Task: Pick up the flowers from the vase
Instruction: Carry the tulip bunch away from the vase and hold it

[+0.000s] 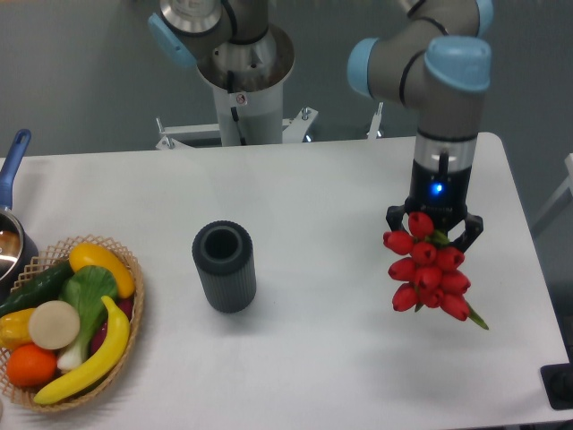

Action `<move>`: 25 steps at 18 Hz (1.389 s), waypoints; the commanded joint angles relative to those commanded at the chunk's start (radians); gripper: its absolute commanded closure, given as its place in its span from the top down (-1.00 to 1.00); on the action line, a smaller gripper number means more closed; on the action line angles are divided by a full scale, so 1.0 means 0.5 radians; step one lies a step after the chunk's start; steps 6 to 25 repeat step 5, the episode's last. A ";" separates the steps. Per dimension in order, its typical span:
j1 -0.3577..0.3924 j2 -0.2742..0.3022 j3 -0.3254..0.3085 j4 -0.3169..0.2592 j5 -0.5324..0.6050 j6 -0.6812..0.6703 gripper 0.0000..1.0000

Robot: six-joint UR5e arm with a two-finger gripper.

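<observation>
You see red flowers (428, 269) with a green stem tip, a dark grey vase (224, 267) with fine vertical ribs, a white table (313, 179), a tan woven basket (125, 269), and a black gripper (434, 235) lit blue

The counter (313, 179) lies bare across the middle of the frame, between the vase (224, 266) at lower centre and the flowers (428, 273) hanging from the pincer (434, 235) at right. The vase stands upright with its mouth uncovered, bare counter on every side of it. A basket (125, 322) of fruit and vegetables fills the lower left corner, with a pot (11, 242) at the left edge above it. The arm's base (242, 81) blocks the upper centre.
</observation>
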 joint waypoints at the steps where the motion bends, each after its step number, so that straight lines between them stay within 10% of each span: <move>1: -0.012 -0.009 0.000 -0.019 0.049 0.064 -1.00; 25: -0.086 -0.031 0.022 -0.059 0.196 0.145 -1.00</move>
